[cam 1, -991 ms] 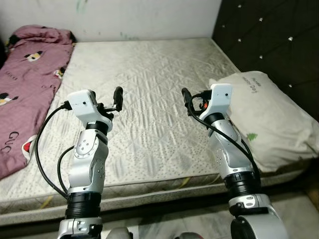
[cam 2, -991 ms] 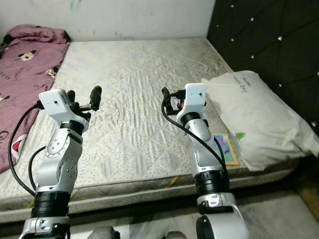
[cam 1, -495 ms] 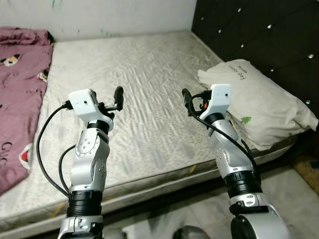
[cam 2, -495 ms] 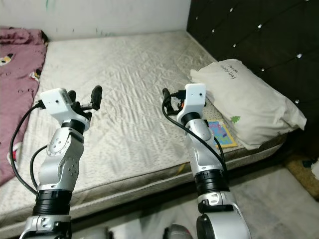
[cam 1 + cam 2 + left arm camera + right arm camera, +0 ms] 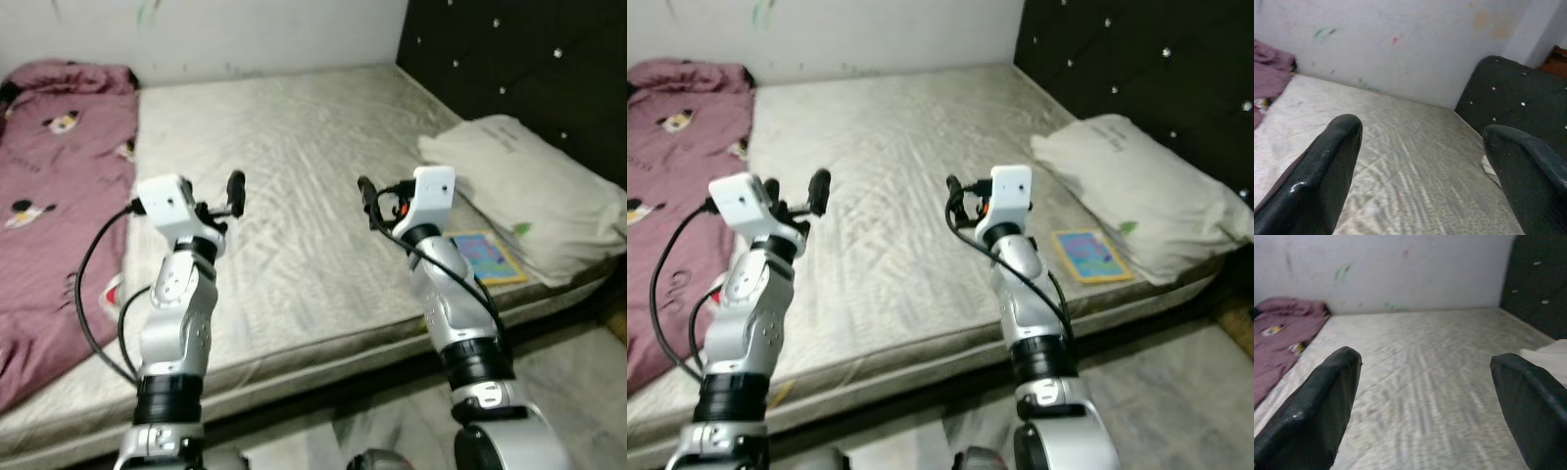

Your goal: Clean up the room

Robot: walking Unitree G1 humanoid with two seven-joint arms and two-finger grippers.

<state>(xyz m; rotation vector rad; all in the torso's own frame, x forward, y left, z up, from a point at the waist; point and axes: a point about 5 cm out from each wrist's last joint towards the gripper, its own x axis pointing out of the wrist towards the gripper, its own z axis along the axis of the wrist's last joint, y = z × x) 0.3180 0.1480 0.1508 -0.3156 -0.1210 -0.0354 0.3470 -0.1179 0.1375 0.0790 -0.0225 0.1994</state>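
Blanket [image 5: 49, 196] on mattress [image 5: 294, 176] at left, pillow [image 5: 529, 196] at right, book [image 5: 485, 257] just beside pillow

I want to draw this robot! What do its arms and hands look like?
Both arms are shiny silver with round joints and black rings. Each wrist has a white boxy block and looping black cables. The left gripper and right gripper have long black fingers; some orange-red shows at the right wrist.

We see a bare quilted mattress [image 5: 294, 196] against a scuffed white wall [image 5: 245, 34], a black studded headboard [image 5: 519, 69], and grey floor [image 5: 1176, 392].
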